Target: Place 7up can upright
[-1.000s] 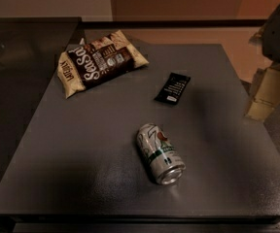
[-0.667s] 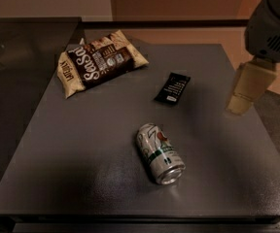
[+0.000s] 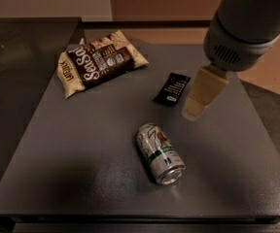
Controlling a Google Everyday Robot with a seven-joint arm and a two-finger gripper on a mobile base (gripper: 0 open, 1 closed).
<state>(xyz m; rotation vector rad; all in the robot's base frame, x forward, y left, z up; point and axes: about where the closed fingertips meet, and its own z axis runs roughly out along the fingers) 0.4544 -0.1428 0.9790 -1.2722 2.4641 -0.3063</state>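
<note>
The 7up can lies on its side near the middle front of the dark grey table, its shiny end pointing to the front right. My gripper hangs from the big grey arm at the upper right, above the table, up and to the right of the can and apart from it. Only one cream-coloured finger shows clearly.
A brown-and-cream snack bag lies at the back left of the table. A flat black packet lies just left of the gripper. A dark counter adjoins the table on the left. The floor lies beyond the right edge.
The arm has moved in from the right edge toward the table's middle, and the gripper is now over the table near the black packet. The can, bag and packet have not moved.
</note>
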